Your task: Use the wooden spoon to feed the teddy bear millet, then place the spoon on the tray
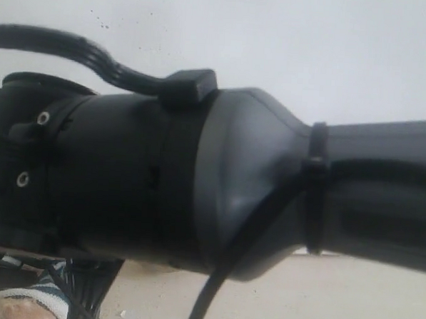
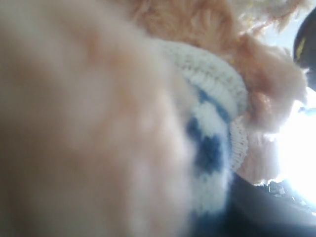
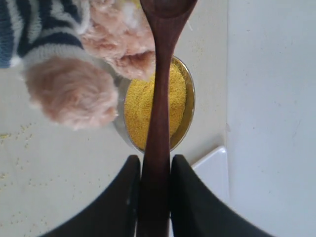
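Spoon point(image 3: 160, 89) first: its handle is pinched between the two dark fingers of the right pincer point(image 3: 155, 163). The jaws are drawn in narrow on the wood and hold nothing else. Just past the fingertips a rounded white corner of the tray point(image 3: 212, 165) shows, bare where it can be seen. Farther out, the handle crosses over the steel bowl point(image 3: 190, 98), which is heaped with yellow millet point(image 3: 140, 108). The spoon seems to hang above the grain rather than dig into it, though that is not certain. Farther again, the spoon's head runs out of the picture beside the bear point(image 3: 69, 94), whose paws overlap the bowl's rim. Whether the head carries grain cannot be told. Loose grains lie scattered on the table point(image 3: 49, 173).

The left pincer shows only one dark finger: its camera is filled with blurred fur and striped shirt pressed close, so I cannot tell whether it is open or gripping. The exterior view is mostly blocked by a dark arm point(image 1: 197, 180), with only a scrap of the bear at the near left.

As I judge it, the task is mid-feeding. The spoon is in hand and pointed at the bear, no finished feed is shown, and laying the spoon on the tray is not yet done
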Available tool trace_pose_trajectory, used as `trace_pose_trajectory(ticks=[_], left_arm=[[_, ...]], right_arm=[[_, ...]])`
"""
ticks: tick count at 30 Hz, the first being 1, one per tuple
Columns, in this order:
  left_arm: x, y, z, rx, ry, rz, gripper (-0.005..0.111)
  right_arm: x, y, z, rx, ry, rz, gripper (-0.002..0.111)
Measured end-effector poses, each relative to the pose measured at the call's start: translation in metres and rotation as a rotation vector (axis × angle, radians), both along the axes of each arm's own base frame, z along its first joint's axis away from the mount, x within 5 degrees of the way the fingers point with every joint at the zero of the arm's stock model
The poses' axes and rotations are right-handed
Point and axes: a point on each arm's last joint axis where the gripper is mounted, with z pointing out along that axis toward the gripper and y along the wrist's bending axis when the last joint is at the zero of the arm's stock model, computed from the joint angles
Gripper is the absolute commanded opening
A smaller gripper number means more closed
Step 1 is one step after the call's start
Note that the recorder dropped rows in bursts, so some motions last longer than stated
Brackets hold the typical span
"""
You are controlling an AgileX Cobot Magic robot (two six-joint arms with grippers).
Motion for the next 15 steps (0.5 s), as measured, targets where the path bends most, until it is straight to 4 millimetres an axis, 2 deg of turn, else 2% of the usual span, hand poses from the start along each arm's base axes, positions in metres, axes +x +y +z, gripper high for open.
trace_pose_trajectory(ticks=[7,15], left_arm=[[0.001,0.0,0.0,0.003,-0.015,0.007,0.004],[0.001,0.0,0.0,0.003,-0.017,0.007,0.004]], right_arm=[[0.0,0.003,-0.005,0.012,0.0,-0.018,0.0],[-0.001,0.008,-0.014,-0.054,-0.06,-0.017,0.0]])
